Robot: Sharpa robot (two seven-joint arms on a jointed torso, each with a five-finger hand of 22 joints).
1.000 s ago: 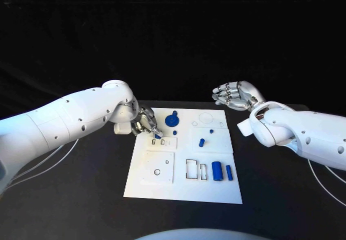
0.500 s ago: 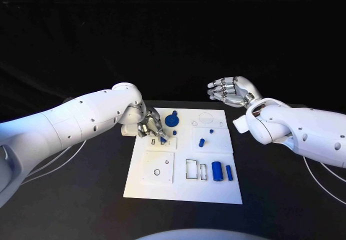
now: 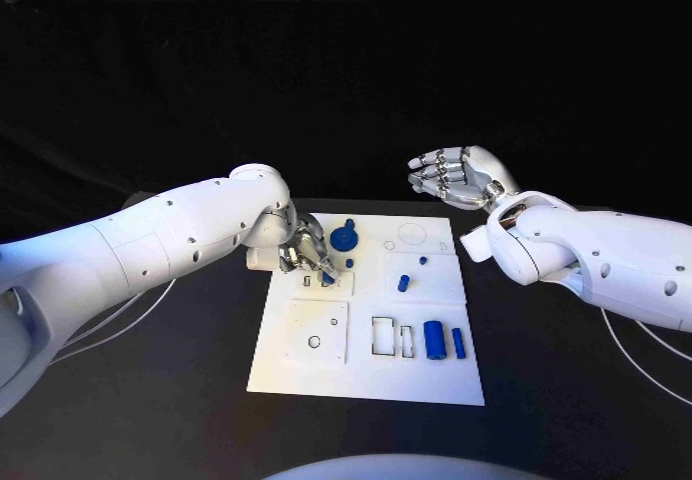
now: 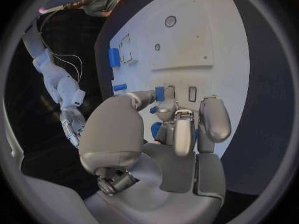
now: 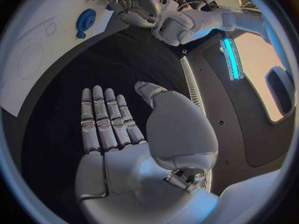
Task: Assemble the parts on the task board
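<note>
The white task board [image 3: 378, 378] lies mid-table. My left hand [image 3: 302, 250] is low over its far left part and pinches a small blue piece [image 3: 329, 277] between thumb and a fingertip, right at the slotted block [image 3: 326, 286]. In the left wrist view the blue piece [image 4: 160, 93] sits beside the two narrow slots [image 4: 192, 93], under my left hand [image 4: 181, 134]. My right hand [image 3: 453, 176] is raised beyond the board's far right corner, holding nothing; the right wrist view shows that right hand [image 5: 106, 129] with its fingers stretched out.
On the board lie a blue round part [image 3: 345, 240], a small peg [image 3: 349, 265], two short blue pegs [image 3: 405, 285], and a blue cylinder [image 3: 434, 342] beside a blue bar [image 3: 459, 345]. Black table surrounds the board.
My left hand has moved a little to the right along the board with the blue piece, now at the slotted block. My right hand has drifted left and farther away.
</note>
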